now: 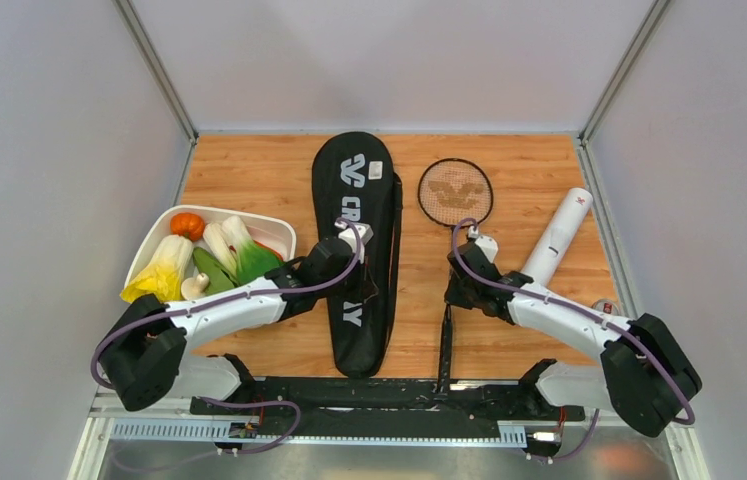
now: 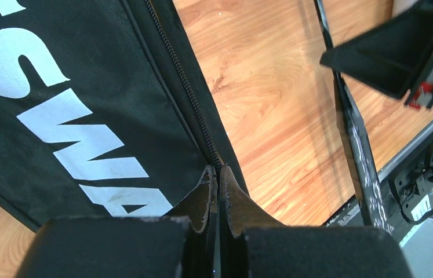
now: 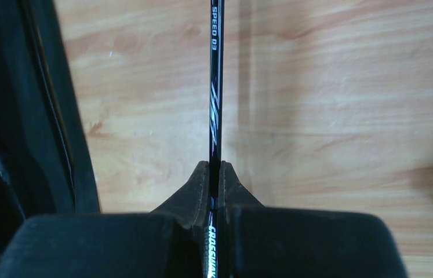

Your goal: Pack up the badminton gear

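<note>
The right claw [image 3: 216, 174] is clenched on the thin shaft of the racket [image 1: 455, 192], which lies on the table [image 1: 529, 170] between the bag [image 1: 354, 200] and the white tube [image 1: 559, 235]. The left claw [image 2: 218, 180] is pinched shut at the bag's zipper line. Whether it actually grips the pull is hidden between its fingers. The shaft could swivel or slip in so narrow a pinch, and the head could snag the bag's edge. Whatever the bag holds cannot be seen.
</note>
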`<state>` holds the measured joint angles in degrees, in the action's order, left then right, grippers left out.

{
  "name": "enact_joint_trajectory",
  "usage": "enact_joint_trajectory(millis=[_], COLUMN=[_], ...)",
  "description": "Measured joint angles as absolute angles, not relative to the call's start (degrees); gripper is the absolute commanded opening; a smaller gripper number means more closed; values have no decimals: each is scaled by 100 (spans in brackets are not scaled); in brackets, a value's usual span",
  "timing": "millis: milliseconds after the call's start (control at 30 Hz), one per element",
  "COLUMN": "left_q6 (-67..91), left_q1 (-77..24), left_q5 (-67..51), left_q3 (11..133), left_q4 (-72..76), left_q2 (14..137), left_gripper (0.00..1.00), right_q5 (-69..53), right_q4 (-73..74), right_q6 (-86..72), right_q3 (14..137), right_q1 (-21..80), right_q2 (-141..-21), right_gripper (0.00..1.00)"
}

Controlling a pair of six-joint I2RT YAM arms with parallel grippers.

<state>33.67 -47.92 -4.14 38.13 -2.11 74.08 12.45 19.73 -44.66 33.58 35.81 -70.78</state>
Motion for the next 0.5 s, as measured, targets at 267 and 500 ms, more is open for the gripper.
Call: enact_joint_trajectory(millis=[267,500], left_q6=[3310,3308], left_q1=[-4792,-4790], left_q5=[-263,-263], left_q3=[4125,4171], left_q4=[-322,-362], left_q2=[7671,7749], left_gripper=[0,0], right_q5=[1262,1288], right_q4=[2453,2670], right_q6=[-4491,-4692], right_q3=[3269,3175], right_q1=[4515,5310], right_q2=[-6611,-6388], right_gripper=[0,0])
